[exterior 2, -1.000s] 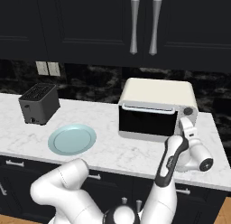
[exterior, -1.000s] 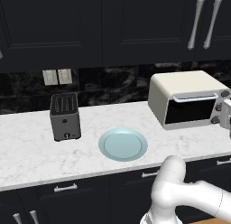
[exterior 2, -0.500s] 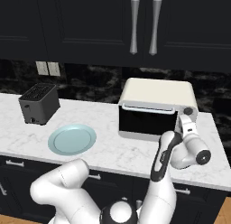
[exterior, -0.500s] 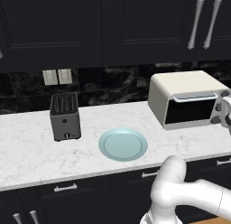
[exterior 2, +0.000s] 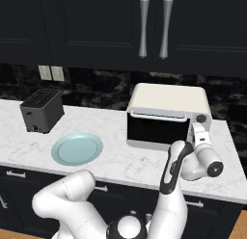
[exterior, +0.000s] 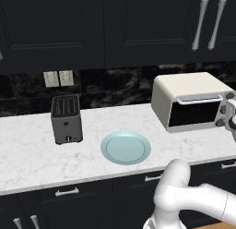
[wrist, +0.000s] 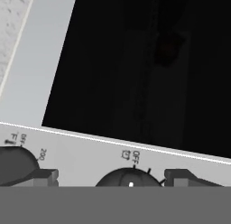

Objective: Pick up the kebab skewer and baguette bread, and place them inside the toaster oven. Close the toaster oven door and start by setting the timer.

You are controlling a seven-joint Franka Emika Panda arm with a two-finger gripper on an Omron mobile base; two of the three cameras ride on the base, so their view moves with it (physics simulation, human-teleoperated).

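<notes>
The cream-white toaster oven (exterior: 193, 101) (exterior 2: 166, 112) stands on the counter at the right. Its dark glass toaster oven door (exterior: 192, 113) (exterior 2: 155, 129) (wrist: 135, 60) is closed. My gripper (exterior 2: 198, 133) (exterior: 232, 116) hovers at the oven's knob panel. In the hand view my gripper (wrist: 110, 177) is open, with its fingertips (wrist: 45, 175) on either side of a dark knob (wrist: 131, 179) marked OFF. A second knob (wrist: 16, 161) sits to the left. The kebab skewer and baguette bread are hidden.
An empty pale blue plate (exterior: 125, 147) (exterior 2: 77, 149) lies mid-counter. A dark grey slot toaster (exterior: 67, 119) (exterior 2: 42, 110) stands to its left. Dark cabinets with silver handles (exterior 2: 153, 27) hang above, and drawers run below the counter's front edge.
My hand has edged slightly in toward the oven's knob panel. The oven, plate and slot toaster have not moved.
</notes>
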